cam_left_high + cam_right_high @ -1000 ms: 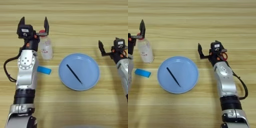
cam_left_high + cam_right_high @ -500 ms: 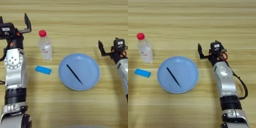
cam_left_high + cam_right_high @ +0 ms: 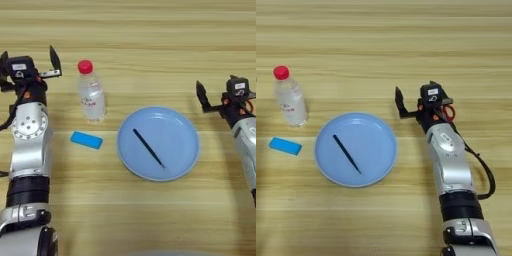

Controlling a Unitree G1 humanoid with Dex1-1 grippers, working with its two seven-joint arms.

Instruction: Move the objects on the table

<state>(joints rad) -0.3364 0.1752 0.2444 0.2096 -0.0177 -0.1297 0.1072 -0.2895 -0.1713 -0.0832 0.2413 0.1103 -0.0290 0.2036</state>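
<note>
A small clear bottle (image 3: 91, 96) with a red cap stands upright on the wooden table (image 3: 150, 30), left of a blue plate (image 3: 185, 135). A thin black stick (image 3: 148, 148) lies slanted inside the plate. My left gripper (image 3: 28, 59) is open, level with the bottle's cap and a short way to its left, apart from it and holding nothing. My right gripper (image 3: 416, 97) hangs open just right of the plate's far edge, also empty. Its fingers (image 3: 399, 103) point forward.
A small flat blue block (image 3: 86, 140) lies on the table between my left arm and the plate, just in front of the bottle. My right forearm (image 3: 452, 170) runs down the right side.
My left gripper has drawn away to the left from the bottle's top, which one of its fingers was over a second ago. The bottle stays upright in place. The right arm has not moved.
</note>
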